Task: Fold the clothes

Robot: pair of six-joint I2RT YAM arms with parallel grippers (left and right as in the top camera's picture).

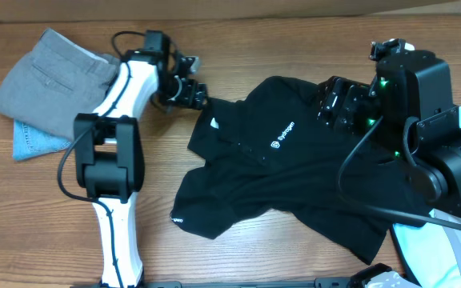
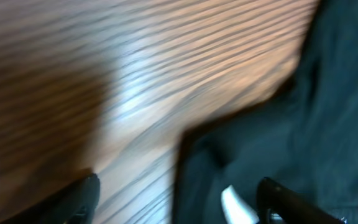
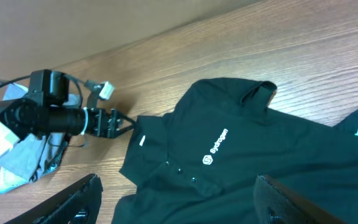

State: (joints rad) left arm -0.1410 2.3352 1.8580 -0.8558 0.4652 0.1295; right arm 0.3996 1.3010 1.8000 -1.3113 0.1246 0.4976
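This looks like a robotics lab bench set up for handling trials. A black polo shirt [image 1: 270,184] lies spread on a wood-grain table [image 1: 46,208]. Left of the shirt stands a white-and-black robot arm [image 1: 126,88], and right of it a bulkier black arm [image 1: 422,104] with green indicator lights [image 1: 384,82] and loose black cables [image 1: 358,184]. Farther left of the shirt, grey trousers [image 1: 54,80] lie on a light-blue denim piece [image 1: 34,144], like test garments.

black t-shirt [image 1: 278,184], white logo [image 1: 282,136] | grey trousers [image 1: 54,80] | light-blue cloth [image 1: 34,142] | brown wood-grain table [image 1: 254,40]
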